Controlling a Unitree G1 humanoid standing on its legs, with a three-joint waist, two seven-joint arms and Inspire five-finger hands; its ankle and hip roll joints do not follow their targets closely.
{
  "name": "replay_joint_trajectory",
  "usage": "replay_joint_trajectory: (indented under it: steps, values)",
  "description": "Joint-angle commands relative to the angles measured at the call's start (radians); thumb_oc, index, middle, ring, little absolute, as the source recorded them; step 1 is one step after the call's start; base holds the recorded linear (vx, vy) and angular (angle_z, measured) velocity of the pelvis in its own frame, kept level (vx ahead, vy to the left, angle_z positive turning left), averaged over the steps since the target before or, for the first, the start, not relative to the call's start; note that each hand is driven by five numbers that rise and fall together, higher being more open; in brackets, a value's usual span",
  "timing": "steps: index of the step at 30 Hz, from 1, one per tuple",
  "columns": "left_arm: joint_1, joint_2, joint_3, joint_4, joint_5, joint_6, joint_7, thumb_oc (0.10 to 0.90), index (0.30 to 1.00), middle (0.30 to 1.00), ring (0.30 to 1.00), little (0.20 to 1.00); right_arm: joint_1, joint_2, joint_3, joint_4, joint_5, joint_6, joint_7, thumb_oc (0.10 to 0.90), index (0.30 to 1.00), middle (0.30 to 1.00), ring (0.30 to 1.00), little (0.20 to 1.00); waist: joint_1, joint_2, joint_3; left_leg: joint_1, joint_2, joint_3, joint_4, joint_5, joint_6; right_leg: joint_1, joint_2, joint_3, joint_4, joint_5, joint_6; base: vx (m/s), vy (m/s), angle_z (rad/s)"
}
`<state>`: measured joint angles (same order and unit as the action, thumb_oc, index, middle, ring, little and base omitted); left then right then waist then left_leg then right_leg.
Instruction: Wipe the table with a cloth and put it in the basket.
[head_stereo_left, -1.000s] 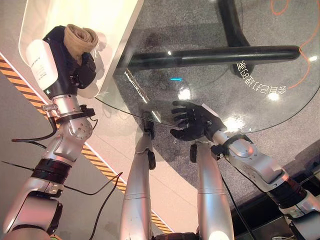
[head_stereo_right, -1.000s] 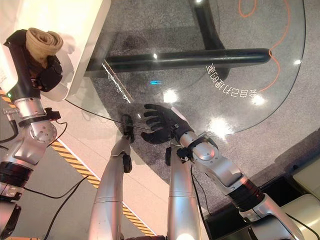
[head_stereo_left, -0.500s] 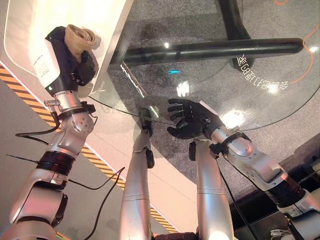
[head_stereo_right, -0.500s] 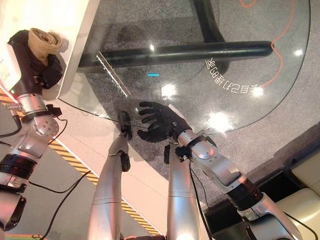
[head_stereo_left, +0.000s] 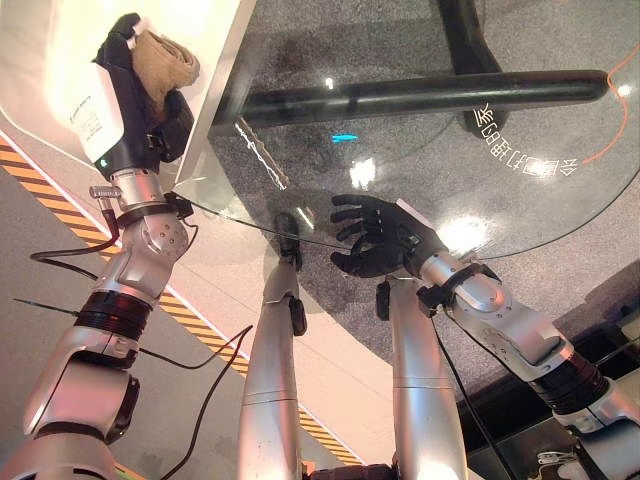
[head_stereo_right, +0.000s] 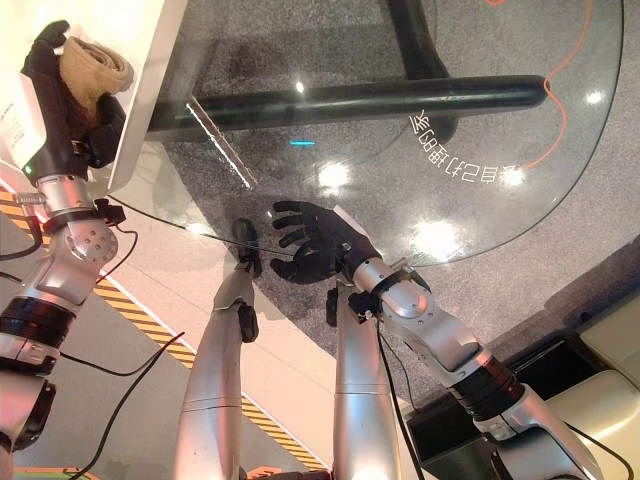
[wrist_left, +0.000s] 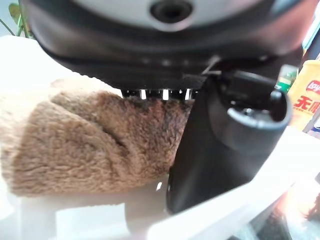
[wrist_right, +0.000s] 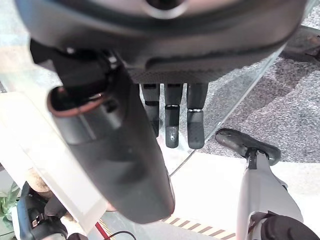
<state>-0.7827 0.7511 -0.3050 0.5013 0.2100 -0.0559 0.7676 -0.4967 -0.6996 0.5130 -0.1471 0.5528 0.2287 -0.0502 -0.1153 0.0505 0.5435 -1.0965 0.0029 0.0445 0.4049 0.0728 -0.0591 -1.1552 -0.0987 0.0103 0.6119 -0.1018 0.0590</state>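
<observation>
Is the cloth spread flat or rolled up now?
Rolled up. The tan cloth sits as a thick bundle inside the opening left hand, above the white basket, not spread on the glass table.

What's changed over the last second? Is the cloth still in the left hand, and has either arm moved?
The left hand is opening with the rolled tan cloth still in it and has carried it a little further over the white basket, with its fingers now over the cloth's top. The right hand stays open with fingers spread at the near edge of the glass table. The camera itself shifted slightly. The cloth is being let go.
</observation>
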Motion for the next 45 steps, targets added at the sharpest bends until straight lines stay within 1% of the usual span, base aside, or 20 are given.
replay_joint_trajectory:
  steps: [1,10,11,17,18,19,20,21,23,24,25,26,28,32,35,37,39,40,41,45]
  values:
    - [-0.022,0.015,0.031,0.013,-0.002,-0.030,0.018,0.800,0.900,0.900,0.900,0.900,0.026,0.036,0.036,0.036,0.001,0.005,-0.012,0.800,0.900,0.900,0.900,0.900,0.006,-0.011,-0.024,-0.015,-0.086,0.107,0.076,-0.101,0.032,0.007,0.087,0.000,-0.177,0.141,0.030,0.00,0.000,0.00]
    - [0.017,0.025,0.048,0.012,0.021,-0.020,0.048,0.800,0.900,0.900,0.900,0.900,0.069,0.047,0.027,0.018,-0.028,-0.010,0.001,0.800,0.900,0.900,0.900,0.900,0.009,0.002,-0.024,0.033,-0.086,0.104,0.070,-0.115,0.032,0.053,0.082,0.000,-0.180,0.123,0.030,0.00,-0.012,0.00]
    - [0.016,0.028,0.054,0.009,0.021,-0.018,0.051,0.800,0.900,0.900,0.900,0.900,0.065,0.047,0.025,0.017,-0.031,-0.011,0.002,0.800,0.900,0.900,0.900,0.900,0.008,0.003,-0.024,0.024,-0.086,0.106,0.067,-0.105,0.033,0.045,0.080,0.000,-0.185,0.132,0.029,0.00,0.000,0.00]
    - [0.101,0.030,0.126,-0.024,-0.062,-0.080,0.130,0.800,0.900,0.900,0.900,0.900,0.128,0.065,0.006,-0.012,-0.070,-0.012,0.022,0.800,0.900,0.900,0.900,0.900,0.018,0.014,-0.024,0.073,-0.088,0.097,0.068,-0.123,0.030,0.095,0.075,-0.007,-0.173,0.102,0.025,-0.01,-0.029,0.00]
    - [0.094,0.032,0.144,-0.029,-0.084,-0.089,0.133,0.800,0.900,0.900,0.900,0.900,0.116,0.065,-0.001,-0.017,-0.075,-0.012,0.021,0.800,0.900,0.900,0.900,0.900,0.016,0.014,-0.024,0.041,-0.089,0.106,0.059,-0.091,0.035,0.064,0.071,-0.008,-0.183,0.132,0.020,-0.06,-0.070,0.01]
    - [0.108,0.024,0.165,-0.039,-0.118,-0.109,0.145,0.800,0.900,0.900,0.900,0.900,0.123,0.070,-0.005,-0.023,-0.079,-0.009,0.018,0.800,0.900,0.900,0.900,0.900,0.019,0.014,-0.024,0.047,-0.089,0.104,0.059,-0.092,0.036,0.069,0.071,-0.010,-0.177,0.128,0.019,-0.06,-0.068,0.03]
    - [0.121,0.013,0.183,-0.048,-0.145,-0.128,0.158,0.800,0.900,0.900,0.900,0.900,0.129,0.074,-0.004,-0.033,-0.082,-0.002,0.009,0.800,0.900,0.900,0.900,0.900,0.019,0.014,-0.024,0.057,-0.088,0.103,0.058,-0.094,0.037,0.077,0.070,-0.011,-0.175,0.123,0.018,0.02,-0.084,0.05]
    - [0.148,-0.001,0.201,-0.048,-0.178,-0.164,0.174,0.800,0.900,0.900,0.900,0.900,0.149,0.087,0.003,-0.032,-0.086,-0.001,-0.003,0.800,0.900,0.900,0.900,0.900,0.024,0.015,-0.024,0.099,-0.089,0.091,0.065,-0.125,0.032,0.116,0.073,-0.013,-0.161,0.088,0.019,0.02,-0.059,0.07]
    - [0.157,-0.006,0.216,-0.049,-0.187,-0.182,0.175,0.800,0.900,0.900,0.900,0.900,0.154,0.098,0.005,-0.026,-0.095,0.000,-0.010,0.800,0.900,0.900,0.900,0.900,0.027,0.016,-0.024,0.110,-0.090,0.088,0.064,-0.128,0.031,0.127,0.072,-0.017,-0.159,0.083,0.018,-0.02,-0.067,0.08]
    - [0.162,-0.011,0.244,-0.061,-0.190,-0.203,0.184,0.800,0.900,0.900,0.900,0.900,0.145,0.104,0.002,-0.027,-0.109,0.004,-0.012,0.800,0.900,0.900,0.900,0.900,0.028,0.017,-0.024,0.093,-0.091,0.094,0.055,-0.100,0.035,0.111,0.067,-0.022,-0.170,0.107,0.012,-0.06,-0.067,0.07]
    - [0.164,-0.011,0.245,-0.062,-0.190,-0.203,0.184,0.800,0.900,0.900,0.900,0.900,0.145,0.104,0.003,-0.027,-0.109,0.004,-0.012,0.800,0.900,0.900,0.900,0.900,0.027,0.017,-0.024,0.094,-0.092,0.094,0.054,-0.100,0.035,0.111,0.067,-0.023,-0.170,0.107,0.012,-0.08,-0.069,0.06]
    - [0.179,-0.012,0.266,-0.071,-0.209,-0.237,0.196,0.800,0.900,0.900,0.900,0.900,0.153,0.108,0.002,-0.036,-0.121,0.013,-0.012,0.800,0.900,0.900,0.900,0.900,0.030,0.016,-0.024,0.114,-0.091,0.092,0.048,-0.102,0.035,0.131,0.068,-0.024,-0.171,0.101,0.009,-0.03,-0.038,0.03]
    - [0.187,-0.010,0.278,-0.080,-0.224,-0.255,0.194,0.800,0.900,0.900,0.900,0.900,0.162,0.108,0.001,-0.039,-0.126,0.012,-0.010,0.800,0.900,0.900,0.900,0.900,0.031,0.016,-0.024,0.129,-0.091,0.091,0.043,-0.103,0.036,0.144,0.069,-0.026,-0.172,0.097,0.007,-0.03,-0.059,0.03]
    - [0.212,-0.028,0.327,-0.139,-0.428,-0.335,0.114,0.800,0.900,0.900,0.900,0.900,0.185,0.116,0.000,-0.045,-0.136,0.028,-0.015,0.800,0.900,0.900,0.900,0.900,0.042,0.012,-0.024,0.173,-0.093,0.074,0.034,-0.105,0.036,0.190,0.074,-0.034,-0.168,0.080,0.002,-0.03,-0.076,0.04]
    - [0.219,-0.047,0.333,-0.157,-0.490,-0.360,0.053,0.800,0.900,0.900,0.900,0.900,0.188,0.130,0.006,-0.024,-0.145,0.036,-0.028,0.800,0.900,0.900,0.900,0.900,0.049,0.009,-0.024,0.196,-0.094,0.065,0.026,-0.105,0.036,0.216,0.074,-0.043,-0.174,0.074,0.000,-0.04,-0.079,0.08]
    - [0.237,-0.063,0.341,-0.193,-0.585,-0.350,-0.041,0.800,0.900,0.900,0.900,0.900,0.207,0.138,0.002,-0.010,-0.178,0.039,-0.025,0.800,0.900,0.900,0.900,0.900,0.056,0.005,-0.024,0.226,-0.093,0.054,0.013,-0.104,0.037,0.247,0.075,-0.054,-0.178,0.067,-0.002,-0.05,-0.117,0.08]
    - [0.253,-0.073,0.342,-0.219,-0.620,-0.338,-0.094,0.800,0.900,0.900,0.900,0.900,0.218,0.141,0.001,-0.012,-0.190,0.033,-0.024,0.800,0.900,0.900,0.900,0.900,0.059,0.003,-0.024,0.240,-0.093,0.049,0.007,-0.103,0.037,0.262,0.076,-0.060,-0.181,0.064,-0.003,-0.04,-0.117,0.07]
    - [0.295,-0.103,0.340,-0.271,-0.672,-0.331,-0.163,0.800,0.900,0.900,0.900,0.900,0.234,0.137,-0.008,-0.016,-0.193,0.019,-0.020,0.800,0.900,0.900,0.900,0.900,0.064,-0.002,-0.024,0.254,-0.095,0.041,0.005,-0.103,0.037,0.278,0.081,-0.066,-0.183,0.060,-0.004,-0.05,-0.129,0.08]
    - [0.300,-0.106,0.341,-0.275,-0.682,-0.328,-0.171,0.800,0.900,0.900,0.900,0.900,0.236,0.137,-0.008,-0.016,-0.194,0.017,-0.019,0.800,0.900,0.900,0.900,0.900,0.064,-0.002,-0.024,0.256,-0.095,0.040,0.004,-0.103,0.037,0.281,0.081,-0.066,-0.183,0.060,-0.004,-0.05,-0.131,0.09]
    - [0.459,-0.215,0.307,-0.438,-0.741,-0.304,-0.416,0.800,0.900,0.900,0.900,0.900,0.298,0.152,-0.046,-0.018,-0.252,-0.045,0.002,0.800,0.900,0.900,0.900,0.900,0.083,-0.013,-0.024,0.289,-0.101,0.011,-0.014,-0.096,0.039,0.322,0.098,-0.082,-0.186,0.048,-0.007,-0.07,-0.167,0.11]
